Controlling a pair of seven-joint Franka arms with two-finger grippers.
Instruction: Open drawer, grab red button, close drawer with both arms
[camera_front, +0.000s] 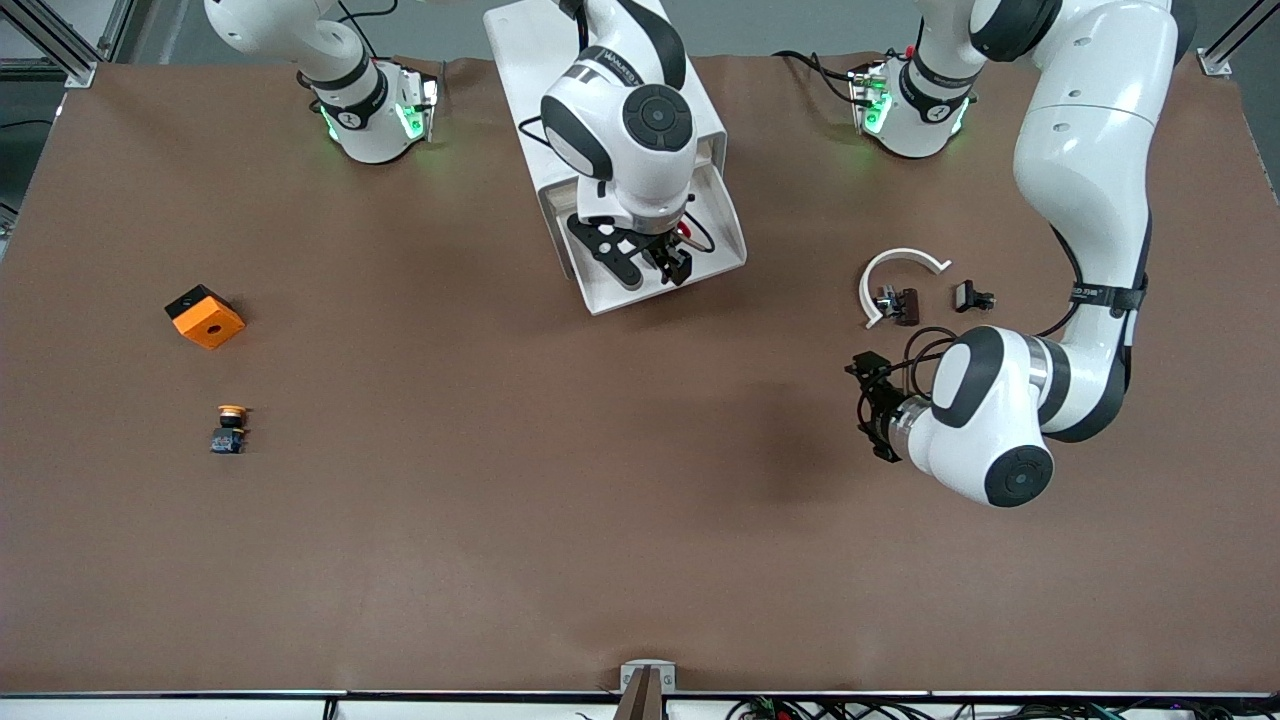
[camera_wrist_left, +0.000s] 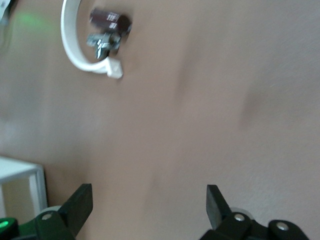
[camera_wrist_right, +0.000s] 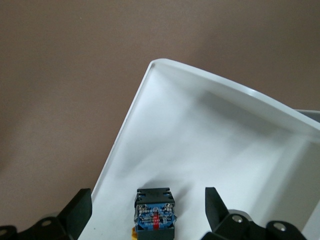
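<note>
The white drawer (camera_front: 728, 232) stands pulled out of its white cabinet (camera_front: 520, 70). In it lies the button (camera_wrist_right: 155, 212), showing a black and blue body; a bit of its red cap (camera_front: 689, 232) peeks out in the front view. My right gripper (camera_front: 665, 262) hangs low over the drawer, open, and in the right wrist view the right gripper (camera_wrist_right: 148, 200) has one finger on each side of the button without touching it. My left gripper (camera_front: 868, 408) is open and empty over bare table toward the left arm's end; in the left wrist view the left gripper (camera_wrist_left: 150, 197) frames only brown mat.
A white half-ring (camera_front: 900, 262) (camera_wrist_left: 67, 45) and two small dark parts (camera_front: 900, 303) (camera_front: 972, 296) lie beside the left arm. Toward the right arm's end sit an orange cube with a hole (camera_front: 205, 316) and an orange-yellow-capped button (camera_front: 230, 428). The drawer wall (camera_wrist_right: 210, 95) is below the right gripper.
</note>
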